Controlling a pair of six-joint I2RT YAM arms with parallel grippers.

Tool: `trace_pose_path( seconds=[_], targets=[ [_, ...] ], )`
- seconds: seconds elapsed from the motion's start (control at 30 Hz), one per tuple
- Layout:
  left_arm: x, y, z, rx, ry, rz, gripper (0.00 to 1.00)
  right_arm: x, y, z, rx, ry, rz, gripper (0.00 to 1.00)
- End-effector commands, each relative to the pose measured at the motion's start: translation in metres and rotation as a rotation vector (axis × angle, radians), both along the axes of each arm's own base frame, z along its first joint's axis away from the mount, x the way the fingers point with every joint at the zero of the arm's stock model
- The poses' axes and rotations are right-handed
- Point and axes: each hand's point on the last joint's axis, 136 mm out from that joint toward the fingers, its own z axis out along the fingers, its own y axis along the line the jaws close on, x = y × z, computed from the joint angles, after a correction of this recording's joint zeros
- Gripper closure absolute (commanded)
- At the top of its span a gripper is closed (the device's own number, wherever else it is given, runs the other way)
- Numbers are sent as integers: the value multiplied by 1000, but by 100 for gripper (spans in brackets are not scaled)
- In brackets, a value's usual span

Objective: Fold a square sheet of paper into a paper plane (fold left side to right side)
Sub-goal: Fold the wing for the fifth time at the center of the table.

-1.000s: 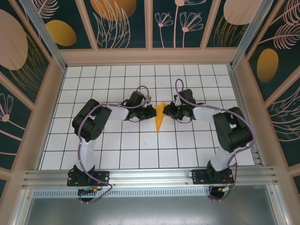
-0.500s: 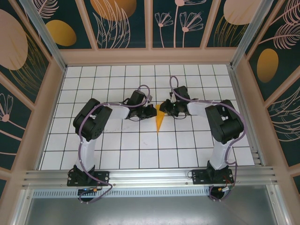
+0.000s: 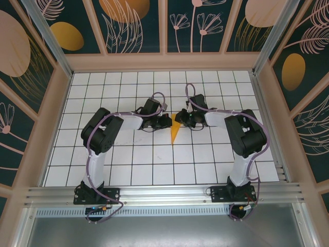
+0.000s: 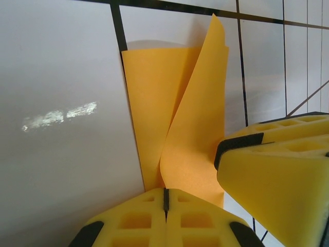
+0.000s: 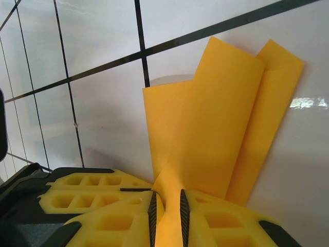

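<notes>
The paper [image 3: 175, 131], a slim orange dart mid-surface with its tip toward 6 o'clock, is feather-light, limp and easily creased, so it is best held at its wide 12 o'clock end. There the left pincer [image 4: 165, 200], from 9 o'clock, looks pressed shut on its ridge, and the right pincer [image 5: 167, 206], from 3 o'clock, sits open around a flap. The glossy tiled surface [image 3: 128, 154] looks slippery and is walled closely around.

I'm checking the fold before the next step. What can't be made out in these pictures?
Top view: the paper's creases are too small.
Left wrist view: paper's near end hidden behind the left end effector; pinched or not, unclear.
Right wrist view: part between the right end effector's open fingers cut off at the bottom edge.
</notes>
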Motion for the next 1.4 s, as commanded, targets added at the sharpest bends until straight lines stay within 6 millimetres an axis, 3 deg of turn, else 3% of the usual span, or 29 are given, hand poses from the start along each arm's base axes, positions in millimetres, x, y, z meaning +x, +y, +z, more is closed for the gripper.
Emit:
trace_pose_path(
  seconds=[0.0,0.77,1.0,1.17,1.37],
  targets=[
    [9,15,-30,100,2,44,100,3,2,-2,-27,-13,17,77],
    [13,20,-44,142,16,73,100,-4,-10,-25,-115,45,6,77],
    [10,26,-21,146,-24,70,89,-15,-18,-40,-153,102,-5,77],
    [8,34,7,117,-56,86,71,-18,-17,-48,-154,127,-5,77],
    [0,51,46,108,-126,102,65,-18,-18,-52,-160,135,-12,77]
  ],
)
